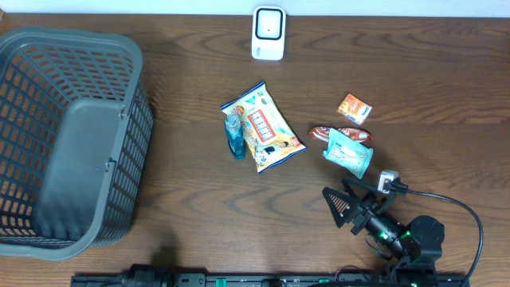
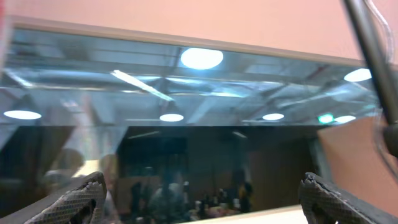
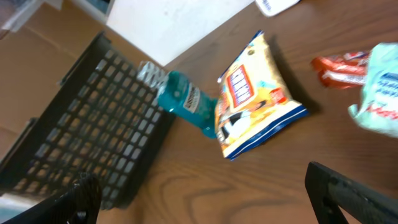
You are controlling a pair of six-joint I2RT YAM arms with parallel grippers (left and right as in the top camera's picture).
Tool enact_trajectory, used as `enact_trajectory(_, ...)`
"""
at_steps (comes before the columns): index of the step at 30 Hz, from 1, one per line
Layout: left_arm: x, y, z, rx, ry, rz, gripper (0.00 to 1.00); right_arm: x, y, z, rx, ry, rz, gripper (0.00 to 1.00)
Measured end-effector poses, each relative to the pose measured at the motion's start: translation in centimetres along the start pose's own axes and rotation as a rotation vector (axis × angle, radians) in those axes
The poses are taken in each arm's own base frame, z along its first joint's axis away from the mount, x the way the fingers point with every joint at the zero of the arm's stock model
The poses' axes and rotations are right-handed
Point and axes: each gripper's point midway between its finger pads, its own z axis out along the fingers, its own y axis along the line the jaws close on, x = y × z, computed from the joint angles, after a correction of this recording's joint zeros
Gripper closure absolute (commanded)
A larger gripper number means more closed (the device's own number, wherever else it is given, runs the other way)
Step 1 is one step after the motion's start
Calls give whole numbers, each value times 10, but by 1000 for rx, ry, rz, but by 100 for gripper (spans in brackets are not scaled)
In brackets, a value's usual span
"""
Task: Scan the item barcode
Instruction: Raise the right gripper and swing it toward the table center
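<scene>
Several items lie mid-table: a yellow snack bag (image 1: 263, 127) (image 3: 258, 99), a blue bottle (image 1: 234, 135) (image 3: 183, 102) against the bag's left side, a red-brown bar (image 1: 328, 133) (image 3: 339, 67), a teal pouch (image 1: 349, 151) (image 3: 379, 93) and a small orange packet (image 1: 355, 108). A white scanner (image 1: 268, 33) (image 3: 273, 5) stands at the far edge. My right gripper (image 1: 344, 196) (image 3: 211, 199) hovers open and empty just in front of the teal pouch. My left gripper (image 2: 202, 202) is open and empty, and its camera faces a window and ceiling lights. A barcode shows on the blue bottle.
A large grey mesh basket (image 1: 119, 119) (image 3: 93, 137) fills the left side of the table. Bare wood lies between the basket and the items. The right arm's cable (image 1: 470, 219) loops near the front right corner.
</scene>
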Motion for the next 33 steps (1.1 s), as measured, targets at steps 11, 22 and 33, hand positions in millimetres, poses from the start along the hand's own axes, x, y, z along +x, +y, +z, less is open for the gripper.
enact_trajectory(11, 0, 30, -3, -178, -5, -1, 2, -33, -23, -27, 407, 10, -66, 1)
enact_trajectory(22, 48, 45, 7, -232, 113, -13, 2, -117, 48, 0, 437, 112, -148, 1)
enact_trajectory(33, 194, 73, 15, -315, 412, -32, 2, -62, 108, 100, 318, 482, -289, 1)
